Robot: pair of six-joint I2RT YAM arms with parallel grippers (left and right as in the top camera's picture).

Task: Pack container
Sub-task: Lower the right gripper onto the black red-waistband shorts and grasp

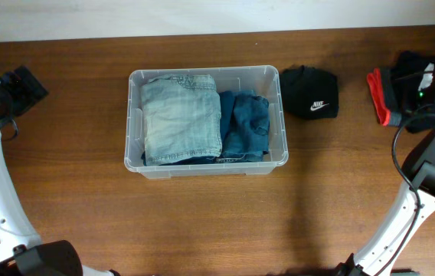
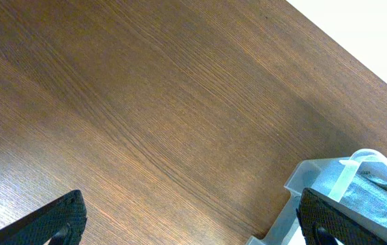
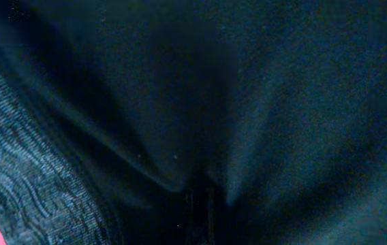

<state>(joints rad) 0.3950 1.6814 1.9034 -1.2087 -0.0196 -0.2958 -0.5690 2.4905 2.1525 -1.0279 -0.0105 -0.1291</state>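
- Container [image 1: 135,123]: clear plastic bin, sits mid-table, long side running left-right, upright.
- Inside it, left part: folded light-wash denim [image 1: 181,119], fills that side wall to wall.
- Inside it, right part: darker blue denim [image 1: 246,123], crumpled, touching the light piece.
- Just beside the bin's right wall, on the table: black garment with white swoosh logo [image 1: 310,93]. Can't tell if it touches the bin.
- Far right edge of the table: red-and-black fabric pile [image 1: 383,96], well apart from the bin.
- My right claw [image 1: 432,75] is down on that pile. Its wrist view is all dark cloth [image 3: 261,102], ribbed texture and a sliver of red at lower left. The claw is closed.
- My left claw [image 2: 193,221] is at the far left of the table, well apart from the bin, fingers [image 2: 60,218] spread wide with nothing between them. The bin corner shows at lower right of its wrist view.
- Surface: dark brown wood-grain table [image 1: 87,192], soft glare patches.
- Room: pale wall strip [image 1: 202,14] along the table's far edge.
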